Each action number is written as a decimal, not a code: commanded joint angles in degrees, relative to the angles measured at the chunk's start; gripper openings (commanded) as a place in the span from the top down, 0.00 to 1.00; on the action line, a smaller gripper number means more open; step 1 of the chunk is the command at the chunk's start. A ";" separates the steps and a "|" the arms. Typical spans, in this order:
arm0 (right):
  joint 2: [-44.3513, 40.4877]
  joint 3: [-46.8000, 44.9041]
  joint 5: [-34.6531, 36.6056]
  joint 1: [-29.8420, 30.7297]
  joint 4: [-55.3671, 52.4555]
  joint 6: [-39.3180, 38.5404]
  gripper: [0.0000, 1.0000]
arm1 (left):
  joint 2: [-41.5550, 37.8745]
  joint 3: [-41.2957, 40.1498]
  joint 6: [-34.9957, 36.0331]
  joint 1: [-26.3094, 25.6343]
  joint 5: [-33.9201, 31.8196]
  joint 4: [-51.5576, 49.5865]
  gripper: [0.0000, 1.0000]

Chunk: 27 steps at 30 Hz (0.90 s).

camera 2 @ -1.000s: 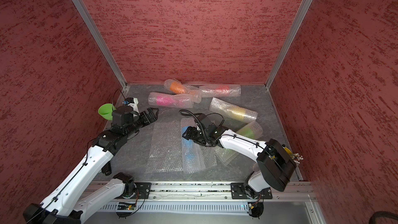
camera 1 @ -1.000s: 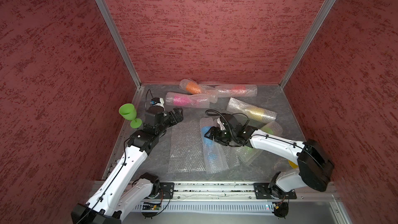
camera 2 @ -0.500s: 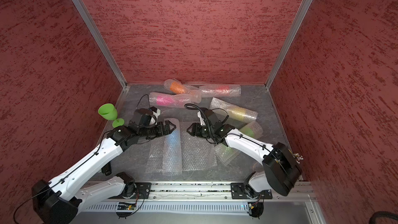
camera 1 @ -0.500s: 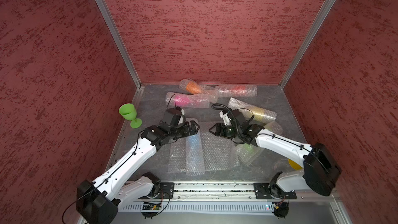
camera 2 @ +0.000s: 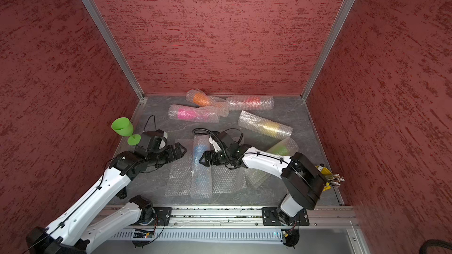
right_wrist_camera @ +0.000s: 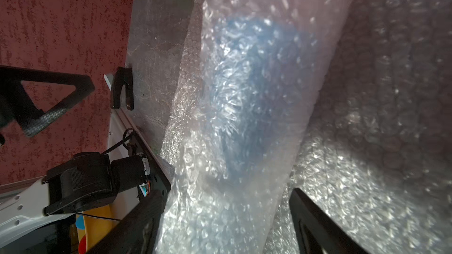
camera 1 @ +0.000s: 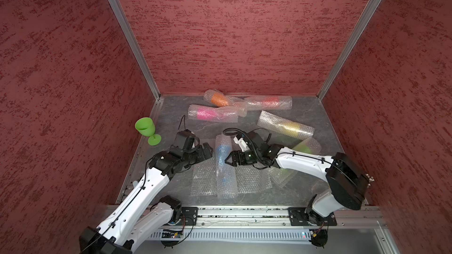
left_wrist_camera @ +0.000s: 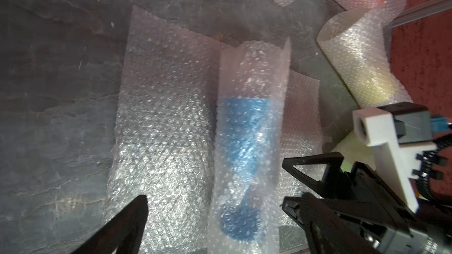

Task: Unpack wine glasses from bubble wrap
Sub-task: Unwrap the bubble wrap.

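**Red textured walls** [camera 1: 232,32]: set on three sides of the tabletop.

**Grey marbled tabletop** [camera 1: 305,108]: all items below are carried on it.

**Flat clear bubble-wrap sheeting** [camera 1: 203,182]: spread beneath both hands and on toward the arm bases.

**Bubble-wrap roll with a blue stemmed goblet inside** [camera 1: 225,177]: laid on the sheeting, between the two hands. In the right wrist view this roll [right_wrist_camera: 244,106] is seen running between the right hand's fingers.

**Further wrapped rolls, all lying flat, farther out than the hands:**
- pink-goblet roll [camera 1: 210,114], beyond the left hand
- orange-goblet roll [camera 1: 219,98] and red-goblet roll [camera 1: 269,102], farthest out, by the back wall
- yellow-goblet roll [camera 1: 286,127], beyond the right hand
- green-goblet roll [camera 2: 281,150], just behind the right hand's wrist and partly hidden by the arm

**Unwrapped green plastic goblet** [camera 1: 146,129]: stood upright on its round foot, outboard of the left hand, near the side wall.

**Left hand** [camera 1: 209,152]: jaws spread wide, nothing held. The fingertips are held well above the tabletop, short of the blue-goblet roll.

**Right hand** [camera 1: 228,162]: jaws spread wide to either side of the blue-goblet roll. No firm grip is seen.
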 commanded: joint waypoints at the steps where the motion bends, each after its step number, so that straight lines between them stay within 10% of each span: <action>1: 1.87 3.57 0.87 1.28 -1.94 -3.11 0.15 | 1.17 -2.63 -0.99 1.76 4.73 0.49 0.02; 17: -0.21 2.33 11.60 1.17 -5.68 -4.24 0.59 | 11.45 -3.20 -3.09 -7.64 5.98 7.60 0.05; 27: -2.37 -2.24 11.07 -0.71 -2.46 -4.25 0.66 | 13.23 -5.17 -5.37 -8.84 4.47 11.88 0.07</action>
